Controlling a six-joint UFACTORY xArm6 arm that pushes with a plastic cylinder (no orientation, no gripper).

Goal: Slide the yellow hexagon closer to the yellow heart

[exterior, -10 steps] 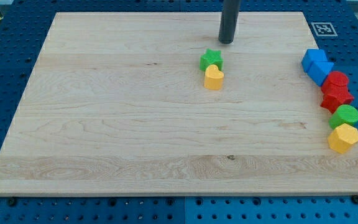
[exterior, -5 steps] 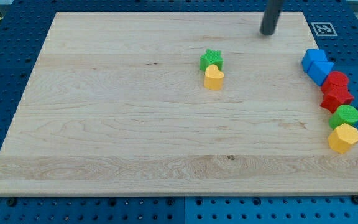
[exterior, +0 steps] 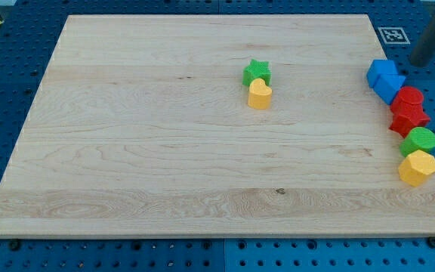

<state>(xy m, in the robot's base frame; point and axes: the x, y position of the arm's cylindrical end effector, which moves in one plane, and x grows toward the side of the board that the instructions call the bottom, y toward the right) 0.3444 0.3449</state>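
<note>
- My tip (exterior: 418,63) hangs past the board's right edge, rod pointing straight down.
- Blue blocks (exterior: 384,78) just lower-left.
- Yellow hexagon (exterior: 418,168) well below; yellow heart (exterior: 259,95) far left.

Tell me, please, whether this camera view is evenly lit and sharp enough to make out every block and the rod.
Camera view: lighting is soft and even, with no glare on the wooden board and only faint shadows. The yellow heart and yellow hexagon are crisp. My tip, at the view's top right above the blue blocks, looks slightly blurred.
</note>
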